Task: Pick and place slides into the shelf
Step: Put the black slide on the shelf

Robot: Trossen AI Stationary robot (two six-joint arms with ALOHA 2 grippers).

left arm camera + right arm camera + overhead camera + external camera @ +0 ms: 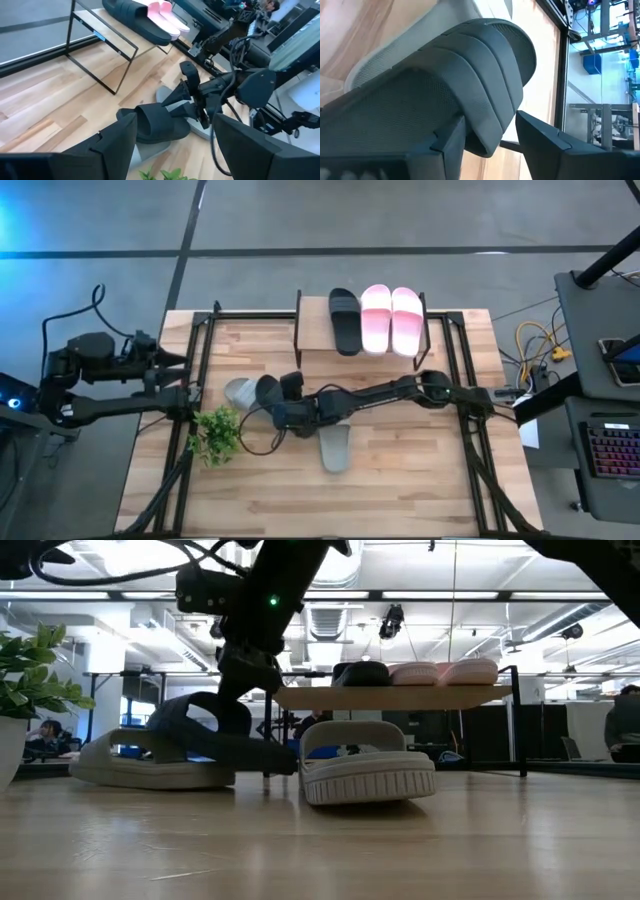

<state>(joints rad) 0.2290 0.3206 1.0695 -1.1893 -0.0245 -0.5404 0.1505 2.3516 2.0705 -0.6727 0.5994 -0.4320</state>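
Right gripper (272, 406) has its fingers straddling the black slide's (157, 122) strap mid-table, not visibly pinched yet, probably so it can lift it onto the shelf (310, 330). Left gripper (185, 358) waits, fingers spread.

shelf (362, 330) at table's (420, 480) 12 o'clock, three slides (376, 318) on top | plant (213, 434) at 9 | slide (335, 448) centre

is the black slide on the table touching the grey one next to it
Touching. The low view shows the black slide lying partly on the grey slide.
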